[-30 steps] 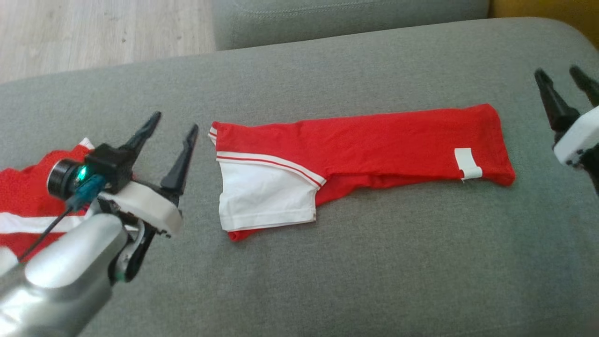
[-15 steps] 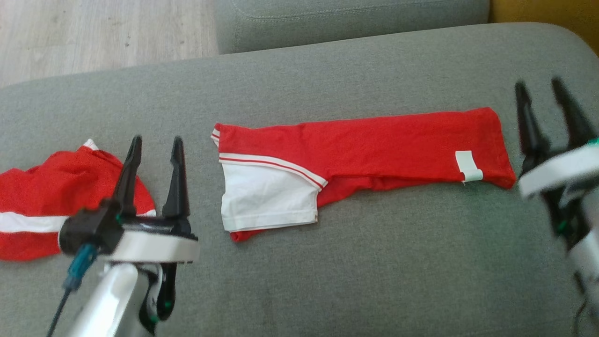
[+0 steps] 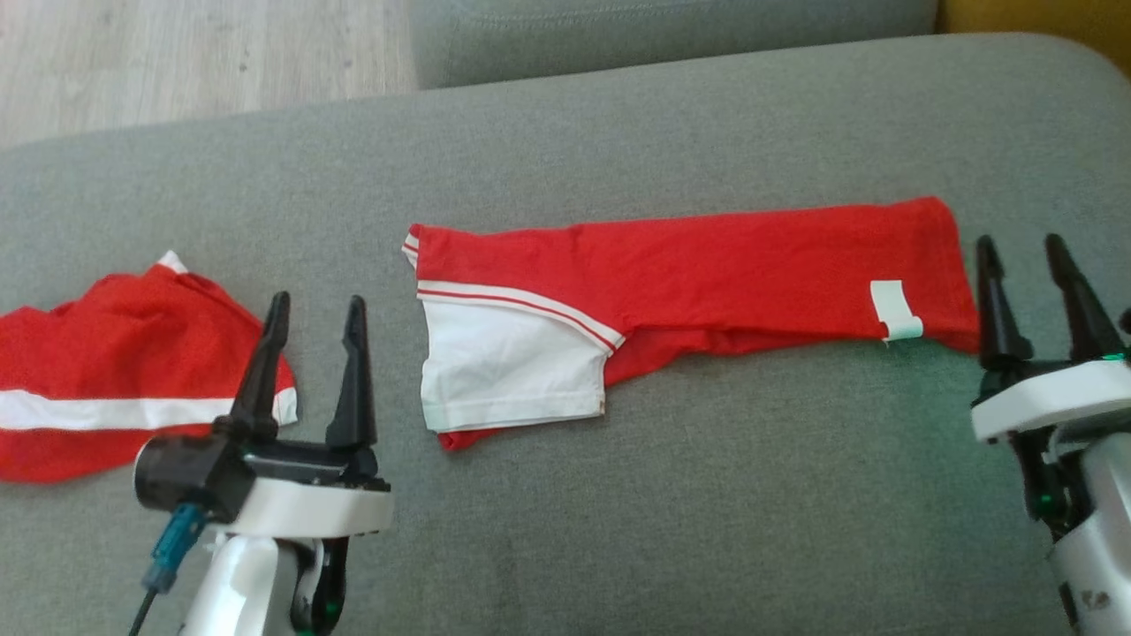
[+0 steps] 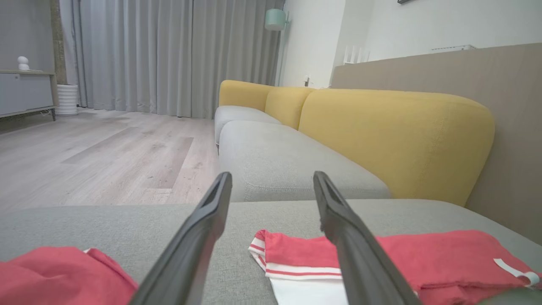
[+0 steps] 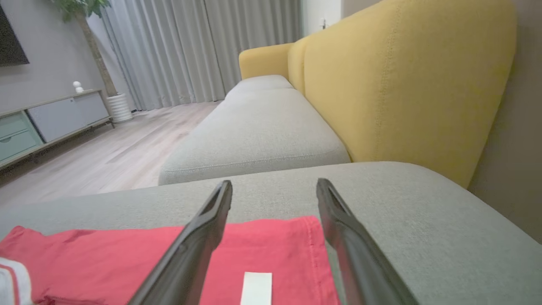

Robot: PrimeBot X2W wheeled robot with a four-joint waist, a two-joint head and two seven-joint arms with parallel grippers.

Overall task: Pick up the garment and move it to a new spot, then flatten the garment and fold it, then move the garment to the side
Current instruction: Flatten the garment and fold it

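Observation:
A red garment (image 3: 707, 274) with a white sleeve and a white tag lies folded into a long strip across the grey sofa cushion (image 3: 618, 530); it also shows in the left wrist view (image 4: 423, 258) and the right wrist view (image 5: 127, 258). My left gripper (image 3: 314, 309) hovers open, left of and nearer than the garment's white sleeve end, holding nothing. My right gripper (image 3: 1025, 252) stands open just beyond the garment's right, tagged end, also empty. Its fingers (image 5: 203, 228) frame the red edge in the right wrist view.
A second red garment with a white stripe (image 3: 115, 371) lies crumpled at the cushion's left. Another grey cushion (image 3: 663, 35) sits behind, with wooden floor (image 3: 177, 62) at back left and the yellow backrest (image 4: 394, 135) on the right. The cushion's front half is bare.
Both arms pulled back toward the near side and turned to point forward. The left gripper stayed beside the left garment; the right one dropped in beside the tagged end. The camera shifted slightly.

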